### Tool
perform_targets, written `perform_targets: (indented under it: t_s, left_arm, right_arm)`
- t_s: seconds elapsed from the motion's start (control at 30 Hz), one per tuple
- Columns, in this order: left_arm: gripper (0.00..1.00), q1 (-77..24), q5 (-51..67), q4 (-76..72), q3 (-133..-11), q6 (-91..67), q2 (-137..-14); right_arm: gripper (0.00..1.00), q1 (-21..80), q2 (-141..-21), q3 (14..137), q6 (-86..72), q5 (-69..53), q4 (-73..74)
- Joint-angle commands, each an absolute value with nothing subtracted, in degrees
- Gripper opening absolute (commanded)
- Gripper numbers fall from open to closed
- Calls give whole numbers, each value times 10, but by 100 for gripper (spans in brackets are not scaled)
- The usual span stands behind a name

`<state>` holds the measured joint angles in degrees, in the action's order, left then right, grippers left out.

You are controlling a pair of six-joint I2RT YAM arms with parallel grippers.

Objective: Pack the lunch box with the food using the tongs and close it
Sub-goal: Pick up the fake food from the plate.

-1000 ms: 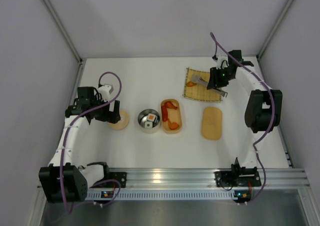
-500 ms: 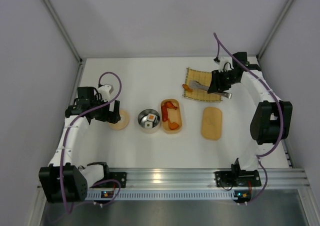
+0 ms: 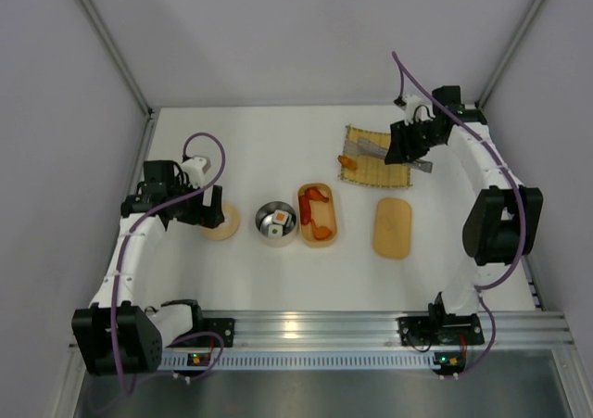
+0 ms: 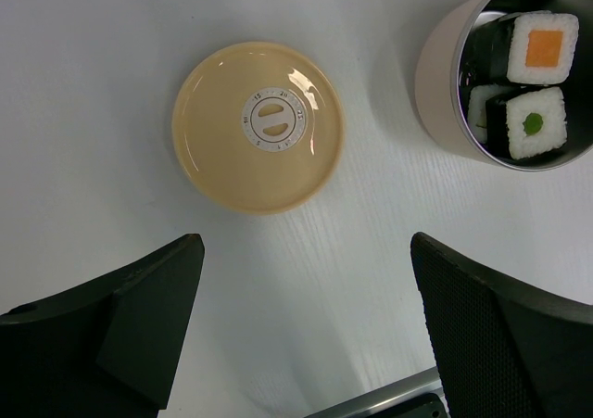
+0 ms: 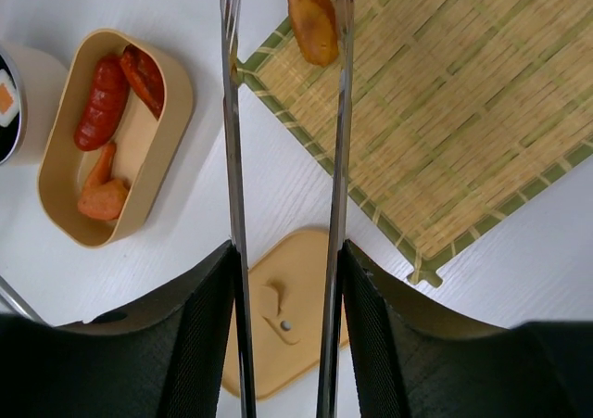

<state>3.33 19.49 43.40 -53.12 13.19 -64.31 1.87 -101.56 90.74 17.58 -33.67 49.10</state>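
My right gripper (image 5: 285, 330) (image 3: 408, 145) holds the grey tongs (image 5: 233, 158) (image 3: 374, 146), one arm against each finger, over the bamboo mat (image 5: 463, 112). An orange food piece (image 5: 310, 15) (image 3: 346, 160) lies at the mat's left edge and shows between the two tong arms near their tips. The oval lunch box (image 5: 178, 103) (image 3: 334, 216) is uncovered and holds a red sausage (image 5: 97, 103) and shrimp pieces. Its lid (image 5: 283, 279) (image 3: 392, 227) lies flat to the box's right. My left gripper (image 4: 306, 330) (image 3: 199, 209) hangs open and empty over the table.
A metal bowl (image 4: 435, 75) (image 3: 276, 221) with sushi rolls (image 4: 537, 47) stands left of the lunch box. A round tan lid (image 4: 213, 149) (image 3: 220, 221) with a dial lies near my left gripper. Walls enclose the table on three sides.
My right arm has shifted toward the far wall with the tongs, and the tong arms stand a little wider apart. The left arm has not moved.
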Motion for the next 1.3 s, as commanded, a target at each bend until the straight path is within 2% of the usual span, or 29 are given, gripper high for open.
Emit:
perform_targets:
  t_s: [0.0, 0.97, 1.27]
  left_arm:
    - [98, 36, 202, 425, -552, 129, -647]
    - [98, 36, 197, 420, -546, 129, -650]
    - [98, 36, 197, 419, -546, 129, -649]
  right_arm:
    - [47, 26, -1034, 947, 221, -331, 505]
    - [46, 102, -1086, 952, 279, -227, 473]
    - [29, 100, -1080, 927, 286, -203, 468]
